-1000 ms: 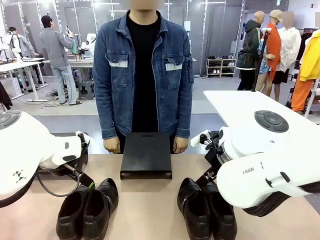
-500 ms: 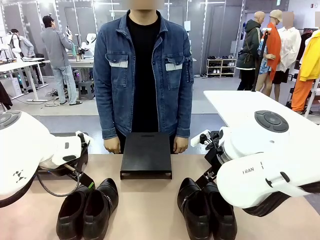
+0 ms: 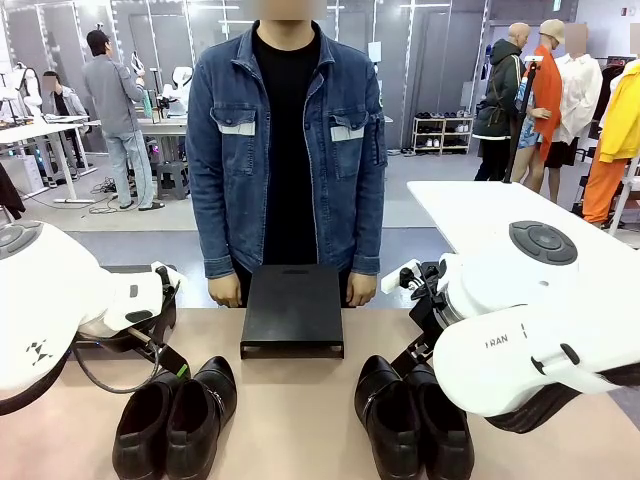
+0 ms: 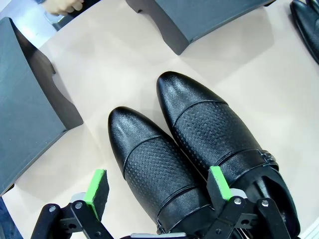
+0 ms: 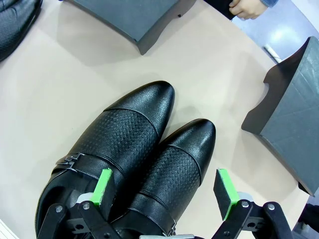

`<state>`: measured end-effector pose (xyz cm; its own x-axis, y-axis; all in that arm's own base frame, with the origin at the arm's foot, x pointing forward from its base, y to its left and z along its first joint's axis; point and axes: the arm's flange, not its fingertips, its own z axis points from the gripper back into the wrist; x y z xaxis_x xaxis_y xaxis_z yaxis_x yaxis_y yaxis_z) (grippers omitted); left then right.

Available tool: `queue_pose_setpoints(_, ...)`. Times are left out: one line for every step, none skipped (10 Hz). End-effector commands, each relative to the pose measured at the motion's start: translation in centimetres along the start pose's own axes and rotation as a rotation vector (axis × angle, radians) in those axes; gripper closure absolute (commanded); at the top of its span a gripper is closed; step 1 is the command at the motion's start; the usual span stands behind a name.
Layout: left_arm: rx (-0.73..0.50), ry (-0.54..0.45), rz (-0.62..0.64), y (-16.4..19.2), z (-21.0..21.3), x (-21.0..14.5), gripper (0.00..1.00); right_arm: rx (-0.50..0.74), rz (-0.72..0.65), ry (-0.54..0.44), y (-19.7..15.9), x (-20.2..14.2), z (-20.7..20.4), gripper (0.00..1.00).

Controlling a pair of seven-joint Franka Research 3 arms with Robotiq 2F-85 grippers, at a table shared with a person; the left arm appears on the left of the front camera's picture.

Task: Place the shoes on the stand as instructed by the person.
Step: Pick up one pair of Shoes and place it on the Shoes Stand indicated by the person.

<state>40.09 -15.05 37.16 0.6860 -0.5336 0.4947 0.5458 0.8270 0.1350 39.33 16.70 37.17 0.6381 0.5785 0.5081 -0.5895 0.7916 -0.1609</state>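
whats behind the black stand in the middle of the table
The person stands right behind the stand, a hand near each far corner. The stand and table cover the legs.

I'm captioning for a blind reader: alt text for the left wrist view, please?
The open left gripper hovers over a pair of glossy black shoes, side by side on a beige table, a black stand beyond their toes.

The shoes [image 4: 174, 144] are black leather, glossy and smooth on the toe caps, with a band of fine punched dots behind. The stand [image 3: 292, 305] looks matt black and smooth. The counter [image 3: 290, 420] is smooth, matt beige. The person [image 3: 240, 150] wears blue denim cloth. The pads [image 4: 97, 188] of the left claw [image 4: 157, 185] are green and matt. The left arm [image 3: 50, 290] has a shiny white plastic shell.
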Motion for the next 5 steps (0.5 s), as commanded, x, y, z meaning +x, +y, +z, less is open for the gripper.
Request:
queue_pose_setpoints(0.0,0.0,0.001,0.05,0.0,-0.01,0.0,0.0,-0.002,0.0,-0.01,0.0,0.0,0.0)
queue_pose_setpoints(0.0,0.0,0.001,0.05,0.0,-0.01,0.0,0.0,-0.002,0.0,-0.01,0.0,0.0,0.0)
queue_pose_setpoints(0.0,0.0,0.001,0.05,0.0,-0.01,0.0,0.0,-0.002,0.0,-0.01,0.0,0.0,0.0)
queue_pose_setpoints(0.0,0.0,0.001,0.05,0.0,-0.01,0.0,0.0,-0.002,0.0,-0.01,0.0,0.0,0.0)
queue_pose_setpoints(0.0,0.0,0.001,0.05,0.0,-0.01,0.0,0.0,-0.002,0.0,-0.01,0.0,0.0,0.0)
